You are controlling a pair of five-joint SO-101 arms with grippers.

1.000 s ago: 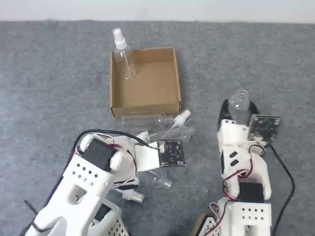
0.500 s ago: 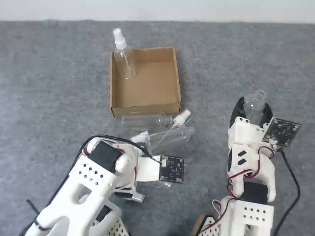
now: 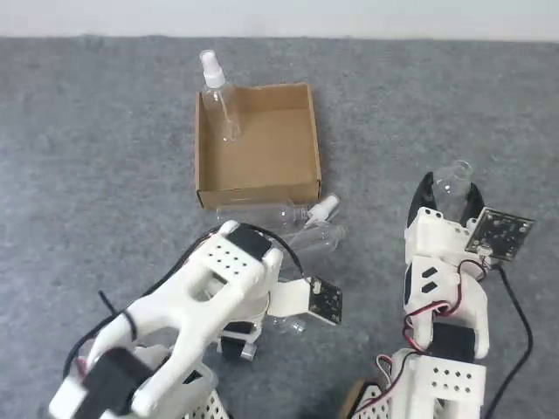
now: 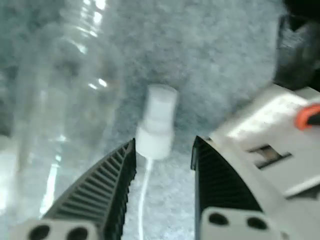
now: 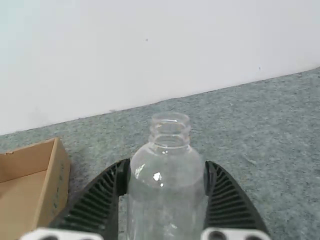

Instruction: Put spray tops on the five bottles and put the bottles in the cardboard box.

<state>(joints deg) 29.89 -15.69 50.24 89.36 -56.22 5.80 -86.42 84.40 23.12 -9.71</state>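
Grey desk (image 3: 87, 131) is meeting a white wall (image 3: 349, 17) along its far edge. Cardboard box (image 3: 312, 157) is sitting far-centre, one topped bottle (image 3: 220, 105) leaning inside. Right gripper (image 3: 449, 194) is grasping an open-necked bottle (image 5: 167, 150) upright toward the right edge. Left gripper (image 4: 164, 145) is hanging released, straddling a spray top (image 4: 156, 127) front-centre.

A grey, short-pile, carpet-like covering (image 3: 87, 175) spreads over the whole work surface, its fibres flecked lighter and darker. Along its far edge runs a plain white wall (image 3: 367, 17), smooth and matt, with a couple of tiny dark specks that show in the right wrist view. There the wall rises straight from the grey covering, and the two meet in a clean line. The light is soft and even — shadows on the covering are faint, with blurred edges.
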